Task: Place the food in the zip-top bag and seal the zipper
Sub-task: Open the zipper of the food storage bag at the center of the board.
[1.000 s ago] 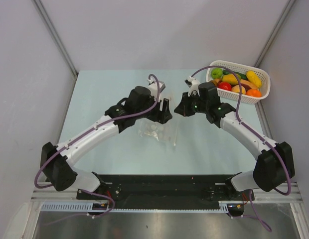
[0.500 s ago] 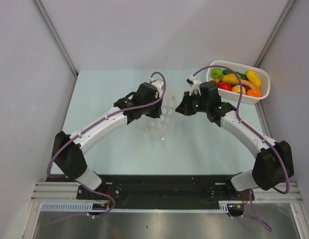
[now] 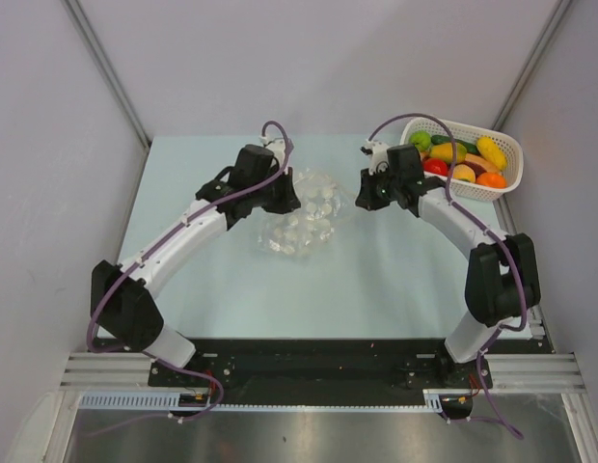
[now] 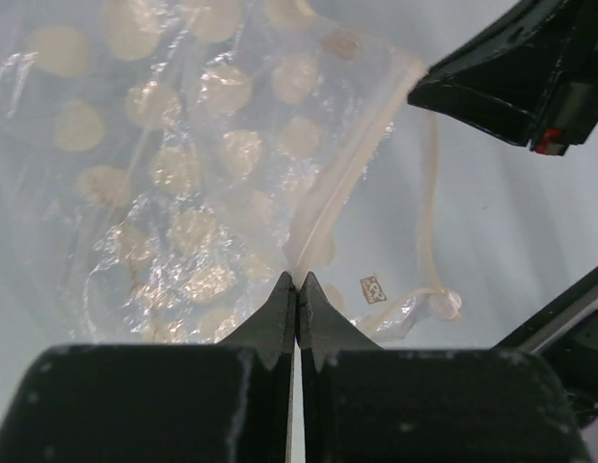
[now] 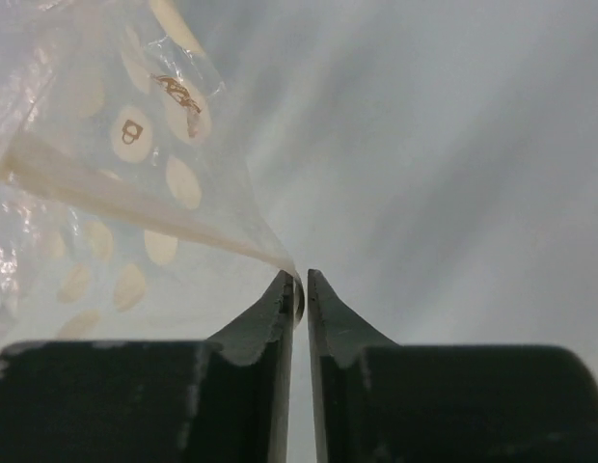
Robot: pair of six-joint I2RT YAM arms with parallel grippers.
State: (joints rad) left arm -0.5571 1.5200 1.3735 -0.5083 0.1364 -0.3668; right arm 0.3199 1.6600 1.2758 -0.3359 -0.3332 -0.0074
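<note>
The clear zip-top bag (image 3: 301,227) with white dots hangs above the pale table between my two grippers. My left gripper (image 3: 289,201) is shut on its mouth edge; in the left wrist view the jaws (image 4: 297,282) pinch the zipper (image 4: 347,178) strip, with the bag (image 4: 183,164) spread beyond. My right gripper (image 3: 362,200) stands at the bag's right end. In the right wrist view its jaws (image 5: 299,280) are a narrow gap apart, and the end of the zipper (image 5: 116,198) rests against the left fingertip. The food (image 3: 458,159) sits in the white basket at the back right.
The white lattice basket (image 3: 470,190) stands at the table's far right corner, close behind the right arm. Grey walls close in the table on the left, back and right. The right gripper's black body (image 4: 521,72) shows in the left wrist view's upper right.
The left gripper shut on the bag's mouth edge and dragged the bag away from the arm bases and leftward. The right gripper's jaws parted slightly, and that arm reached farther out.
</note>
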